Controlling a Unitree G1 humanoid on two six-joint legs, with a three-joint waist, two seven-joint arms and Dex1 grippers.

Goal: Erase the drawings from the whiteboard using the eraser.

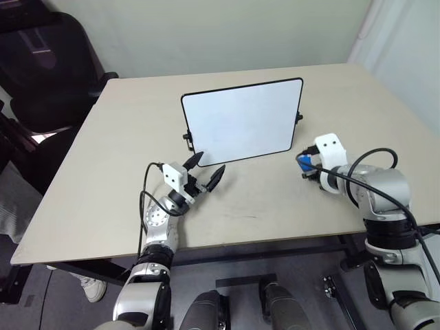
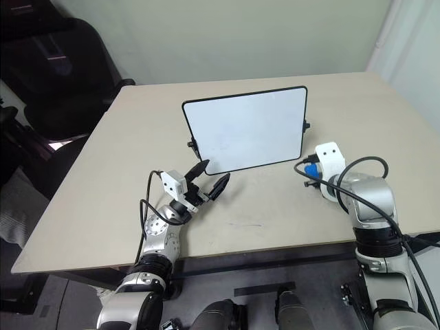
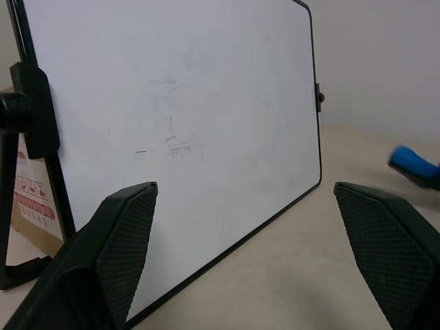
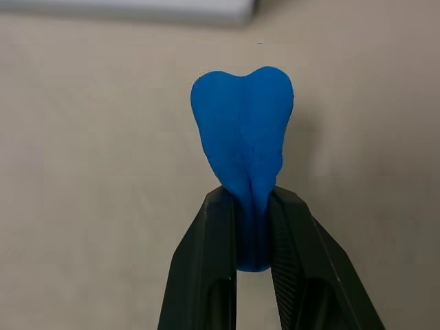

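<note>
From the head cameras I see the whiteboard standing propped on the table, its face looking clean. My left wrist view tells more: faint grey smudges, the drawings, remain near the middle of the board face, ahead of and between my left fingers.

My left gripper is spread wide with nothing in it, its tips just short of the board's lower left corner. My right gripper is pinched tight on the eraser, which bulges out beyond the fingertips, squashed in the grip. From the head view that blue block sits off the board's right edge, apart from it, above bare tabletop.

The table is pale beige, with a plain wall behind it and a dark chair beyond its far left corner. Bare tabletop lies in front of the board and around both grippers, open out to the near edge.
</note>
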